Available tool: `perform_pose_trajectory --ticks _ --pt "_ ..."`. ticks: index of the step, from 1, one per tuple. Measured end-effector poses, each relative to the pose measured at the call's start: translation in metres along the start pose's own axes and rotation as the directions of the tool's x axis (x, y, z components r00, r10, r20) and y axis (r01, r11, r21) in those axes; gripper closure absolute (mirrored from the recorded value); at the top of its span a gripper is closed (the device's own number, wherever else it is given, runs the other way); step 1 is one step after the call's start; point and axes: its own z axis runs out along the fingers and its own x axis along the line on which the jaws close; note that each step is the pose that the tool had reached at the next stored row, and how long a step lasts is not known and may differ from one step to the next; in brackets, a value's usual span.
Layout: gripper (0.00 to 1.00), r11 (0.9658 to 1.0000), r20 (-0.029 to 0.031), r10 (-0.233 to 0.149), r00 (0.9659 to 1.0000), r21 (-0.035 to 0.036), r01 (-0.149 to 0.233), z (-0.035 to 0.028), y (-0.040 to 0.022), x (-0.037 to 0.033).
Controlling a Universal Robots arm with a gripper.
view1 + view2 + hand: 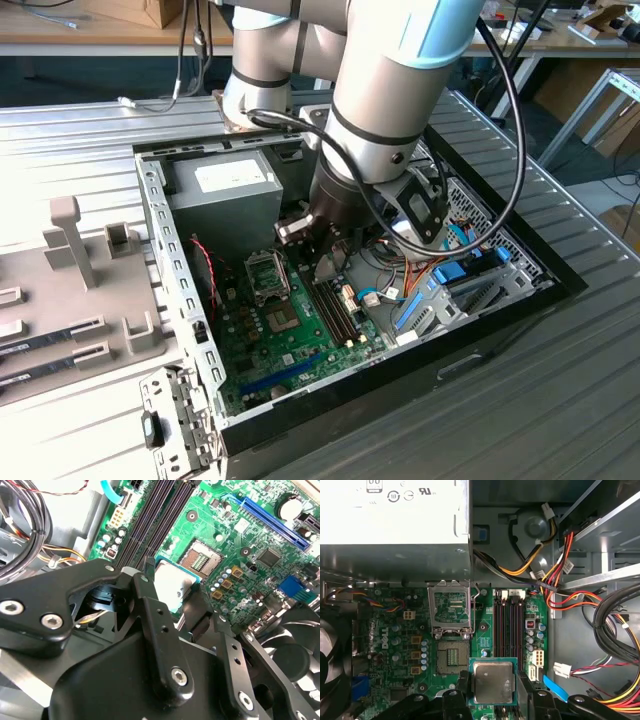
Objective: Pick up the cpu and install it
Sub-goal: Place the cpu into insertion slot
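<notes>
Cpu [492, 682] is being pinched in the pincer [318, 262] over the green board [262, 345], just beside the open socket [451, 657]. Computer case [165, 235] is being carried by a ribbed metal table [520, 400]; workbenches [90, 38] behind.

Work surface: a ribbed grey metal table [560, 390] is spread across the exterior view
Far side: a wooden bench [80, 42] is set behind it, with a cardboard box [160, 10] on top
Below the bench: a dark area [60, 78] is seen
Exterior view's right: a pale metal strut frame [592, 100] is placed
Light: the table is washed bright at the exterior view's left
</notes>
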Motion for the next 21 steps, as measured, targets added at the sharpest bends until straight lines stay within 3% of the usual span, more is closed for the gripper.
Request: perform_pose_trajectory --ticks 13,17,21 --pt "0.53 1.0000 -0.0001 0.000 1.0000 0.0011 0.000 0.0115 -0.0003 0.0012" --pt "0.53 1.0000 -0.0002 -0.002 1.0000 0.0032 0.002 0.0158 -0.0009 0.0097" --pt "0.53 0.9994 -0.0032 -0.035 0.9994 0.0024 0.035 0.0205 -0.0017 0.0137"
